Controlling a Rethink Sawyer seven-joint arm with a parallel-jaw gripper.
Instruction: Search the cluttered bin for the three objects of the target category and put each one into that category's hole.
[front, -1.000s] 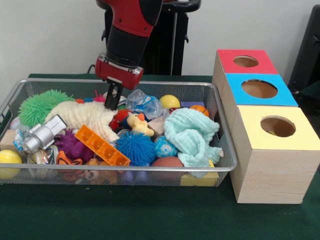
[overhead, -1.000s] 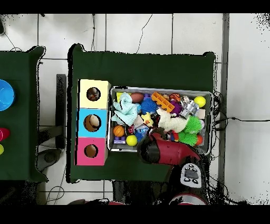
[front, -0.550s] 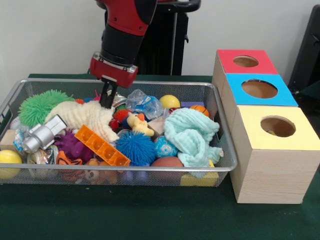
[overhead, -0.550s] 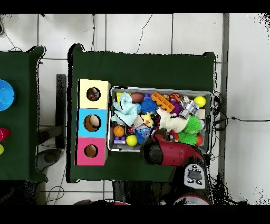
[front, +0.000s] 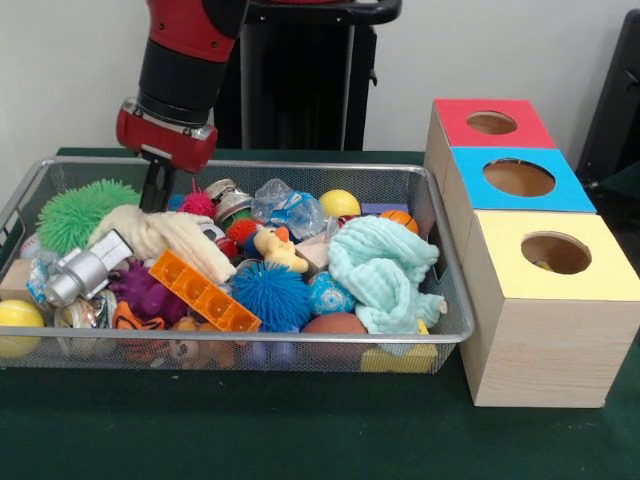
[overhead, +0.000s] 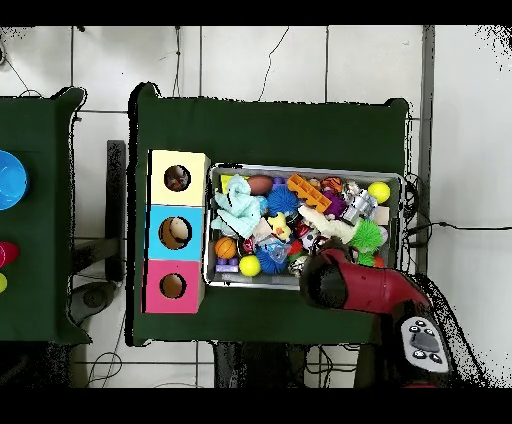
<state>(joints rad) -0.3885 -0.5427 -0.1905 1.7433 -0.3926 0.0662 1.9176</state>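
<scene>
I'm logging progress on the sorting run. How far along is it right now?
Done: something pale lies inside the blue box's hole and something dark in the yellow box's hole, though I can't identify either. In hand: apparently the edge of the cream plush, pinched in the claw at the back of the wire bin. Left: the bin is crowded with toys, so the search goes on.

Around the cream plush toy (front: 165, 235) I find no free room: green spiky ball (front: 80, 210), orange brick (front: 205, 292) and silver toy (front: 88, 268) crowd it.
</scene>
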